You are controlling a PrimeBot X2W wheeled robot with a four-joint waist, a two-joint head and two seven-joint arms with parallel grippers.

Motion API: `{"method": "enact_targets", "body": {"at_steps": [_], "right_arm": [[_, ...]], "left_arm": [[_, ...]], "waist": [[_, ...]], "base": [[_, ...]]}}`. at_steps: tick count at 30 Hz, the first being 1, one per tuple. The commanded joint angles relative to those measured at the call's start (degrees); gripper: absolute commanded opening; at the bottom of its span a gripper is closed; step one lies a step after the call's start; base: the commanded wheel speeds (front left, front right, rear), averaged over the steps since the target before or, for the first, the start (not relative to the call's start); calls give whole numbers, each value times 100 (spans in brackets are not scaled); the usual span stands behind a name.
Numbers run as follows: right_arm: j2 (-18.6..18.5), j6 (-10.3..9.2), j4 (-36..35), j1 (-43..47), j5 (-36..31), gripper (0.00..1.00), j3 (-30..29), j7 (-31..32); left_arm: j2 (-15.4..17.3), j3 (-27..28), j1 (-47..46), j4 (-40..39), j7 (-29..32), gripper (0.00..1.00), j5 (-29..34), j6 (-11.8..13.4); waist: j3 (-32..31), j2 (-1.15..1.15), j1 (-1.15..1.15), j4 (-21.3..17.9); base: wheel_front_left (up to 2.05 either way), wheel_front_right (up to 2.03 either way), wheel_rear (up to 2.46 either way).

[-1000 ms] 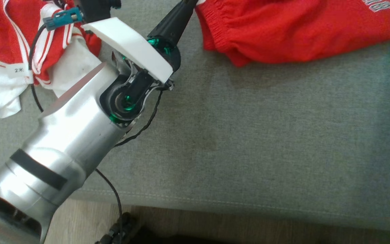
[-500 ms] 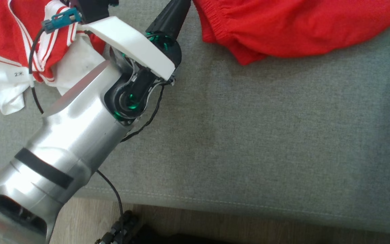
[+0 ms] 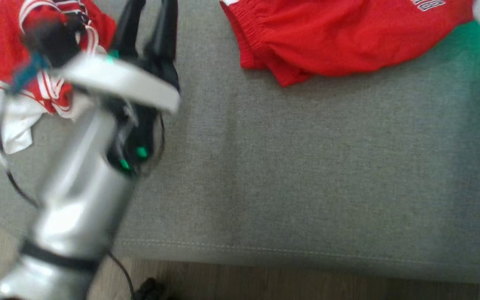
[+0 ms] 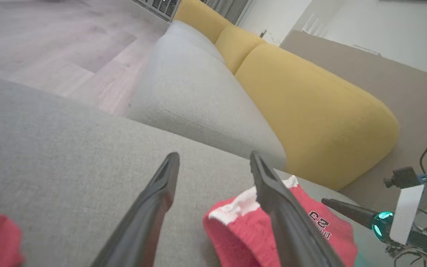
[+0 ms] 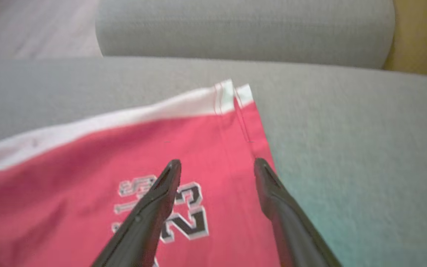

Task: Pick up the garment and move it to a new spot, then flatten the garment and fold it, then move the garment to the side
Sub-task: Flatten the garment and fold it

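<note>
The garment [image 3: 331, 37], red shorts with a white band and the number 23, lies on the grey cushion [image 3: 306, 166] at the back right. My left gripper [image 3: 148, 16] stands open above the cushion, left of the shorts, blurred by motion. In the left wrist view the left gripper [image 4: 213, 159] is open and empty, with the garment's [image 4: 235, 230] waistband just below its right finger. My right gripper [image 5: 217, 163] hangs open over the garment's [image 5: 87, 167] printed number, close to its white-edged corner, holding nothing.
A second red-and-white garment [image 3: 36, 83] lies crumpled at the cushion's left end. Wooden floor [image 3: 265, 283] runs along the front edge. A pale grey cushion [image 4: 198, 92] and yellow cushions [image 4: 310, 111] stand beyond. A dark finger [image 4: 347, 212] of my right arm shows at the right.
Both grippers have opened and let go of the red shorts. My left arm has swung left and toward the front. The head camera has shifted, so the whole picture has moved.
</note>
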Motion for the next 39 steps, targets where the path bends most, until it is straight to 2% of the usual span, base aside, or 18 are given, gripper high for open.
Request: {"method": "enact_targets", "body": {"at_steps": [1, 3, 7, 14, 19, 20, 21, 22, 23, 24, 25, 30, 39], "right_arm": [[-148, -2, -229, 90, 23, 100, 15, -51], [-265, -2, -131, 253, 7, 100, -124, -160], [-394, -2, 188, 403, -92, 100, -434, -345], [-716, -2, 905, 434, -602, 100, -904, -551], [-843, -2, 1358, 345, -999, 100, -1291, -605], [-820, -2, 1422, 325, -1037, 93, -1328, -589], [-785, -2, 1475, 315, -1071, 62, -1342, -553], [-759, -2, 1518, 300, -1094, 40, -1343, -511], [-742, -2, 1556, 278, -1103, 24, -1324, -471], [-742, -2, 1556, 278, -1103, 24, -1324, -471], [-716, -2, 1580, 268, -1100, 2, -1281, -440], [-618, -2, 1573, 297, -1000, 0, -973, -478], [-751, -2, 1455, 397, -1010, 0, -728, -558]], "left_arm": [[20, 392, 250, -436, -28, 100, 452, 143], [-148, 626, 741, -846, -28, 100, 1115, 326], [-457, 829, 1646, -1348, -28, 100, 1975, 549], [-724, 754, 2557, -1718, -29, 100, 2900, 657], [-797, 678, 2843, -1824, -29, 100, 3268, 719], [-803, 676, 2887, -1821, -29, 100, 3325, 733], [-809, 689, 2935, -1821, -29, 100, 3362, 746], [-813, 697, 2985, -1820, -29, 100, 3391, 752], [-816, 696, 3032, -1820, -29, 100, 3435, 756], [-816, 696, 3032, -1820, -29, 100, 3435, 756], [-819, 701, 3078, -1821, -29, 100, 3467, 756], [-826, 788, 3373, -1729, -29, 100, 3569, 727], [-829, 1009, 3580, -1770, -29, 100, 3665, 631]], "waist": [[-109, 0, 0, 11], [-168, 0, 0, 96], [-236, 0, 0, 349], [-282, 0, 0, 907], [-278, 0, 0, 1156], [-279, 0, 0, 1173], [-281, 0, 0, 1180], [-279, 0, 0, 1179], [-273, 0, 0, 1172], [-273, 0, 0, 1172], [-278, 0, 0, 1159], [-430, 0, 0, 902], [-947, 0, 0, 266]], "base": [[0, 0, 0], [0, 0, 0], [0, 0, 0], [0, 0, 0], [0, 0, 0], [0, 0, 0], [0, 0, 0], [0, 0, 0], [0, 0, 0], [0, 0, 0], [0, 0, 0], [0, 0, 0], [0, 0, 0]]}}
